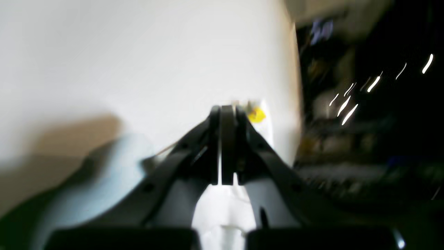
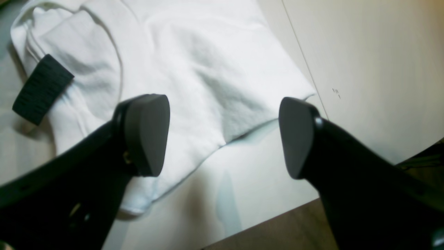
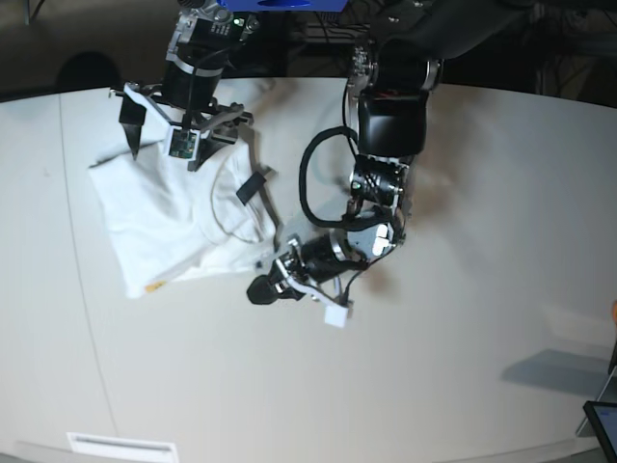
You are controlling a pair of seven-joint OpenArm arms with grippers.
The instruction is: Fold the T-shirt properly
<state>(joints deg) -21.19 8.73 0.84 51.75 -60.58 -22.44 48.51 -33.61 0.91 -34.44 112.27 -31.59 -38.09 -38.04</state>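
My left gripper (image 1: 227, 114) is clamped tight, jaws pressed together with nothing between them; a smear of yellow print shows just past the tips in my left wrist view, though that picture is blurred. In the base view this gripper (image 3: 262, 287) sits low at the shirt's lower edge, near the middle of the table (image 3: 463, 367).

My right gripper (image 2: 223, 133) stands wide, both fingertips (image 2: 147, 133) apart with nothing between them, hovering over a corner of the shirt (image 2: 194, 69) near the table's edge (image 2: 364, 69). The black neck tag (image 2: 41, 88) lies off to the left there.

The shirt lies crumpled and partly folded, plain white side up, on the table's far left part in the base view, with the tag (image 3: 253, 186) near its right edge.
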